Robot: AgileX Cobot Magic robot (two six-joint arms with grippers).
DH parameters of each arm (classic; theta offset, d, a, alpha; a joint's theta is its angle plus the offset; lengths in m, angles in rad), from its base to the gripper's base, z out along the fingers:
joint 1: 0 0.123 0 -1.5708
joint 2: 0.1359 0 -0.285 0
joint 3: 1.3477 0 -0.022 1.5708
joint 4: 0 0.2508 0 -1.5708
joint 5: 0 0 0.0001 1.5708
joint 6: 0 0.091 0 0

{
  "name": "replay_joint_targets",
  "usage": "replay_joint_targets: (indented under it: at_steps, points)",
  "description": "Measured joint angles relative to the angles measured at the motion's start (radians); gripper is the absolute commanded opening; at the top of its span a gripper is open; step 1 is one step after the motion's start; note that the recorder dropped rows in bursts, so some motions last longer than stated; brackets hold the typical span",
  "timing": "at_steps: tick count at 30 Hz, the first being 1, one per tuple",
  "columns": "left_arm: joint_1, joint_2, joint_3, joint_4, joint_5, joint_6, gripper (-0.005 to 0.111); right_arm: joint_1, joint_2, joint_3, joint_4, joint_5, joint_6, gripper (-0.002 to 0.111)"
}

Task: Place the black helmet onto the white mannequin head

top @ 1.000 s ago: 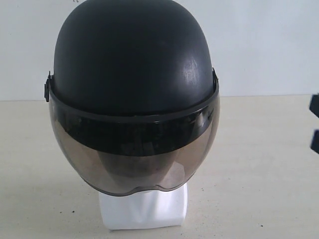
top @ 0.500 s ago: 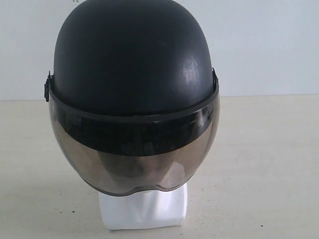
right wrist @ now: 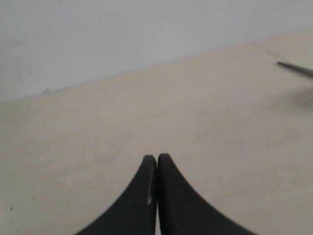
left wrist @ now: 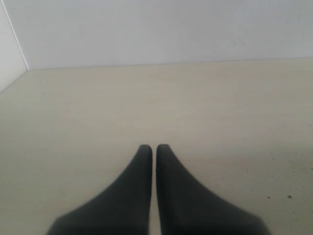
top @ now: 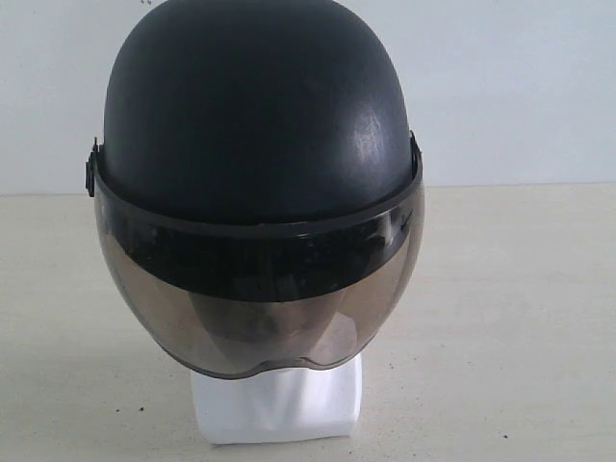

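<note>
The black helmet sits upright on the white mannequin head in the exterior view. Its smoky visor hangs down over the face, so only the white block base shows below it. No gripper appears in the exterior view. In the left wrist view my left gripper is shut with nothing between its fingers, over bare tabletop. In the right wrist view my right gripper is also shut and holds nothing. Neither wrist view shows the helmet or the head.
A beige tabletop runs back to a pale wall. A thin dark rod lies at the edge of the right wrist view. A wall corner shows in the left wrist view.
A dark part of the right arm at the right edge of the exterior view one second ago has gone out of view. The helmet and head have not moved.
</note>
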Motion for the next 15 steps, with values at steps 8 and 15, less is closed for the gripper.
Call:
replay_joint_targets:
  at_steps: [8, 15]
  points:
    - [0.000, 0.000, 0.000, 0.000, 0.000, 0.000, 0.004, 0.008, -0.002, 0.000, 0.018, 0.034, 0.060, 0.000]
    - [0.000, 0.000, 0.000, 0.000, 0.000, 0.000, 0.004, 0.008, -0.002, 0.000, 0.018, 0.037, 0.063, 0.000]
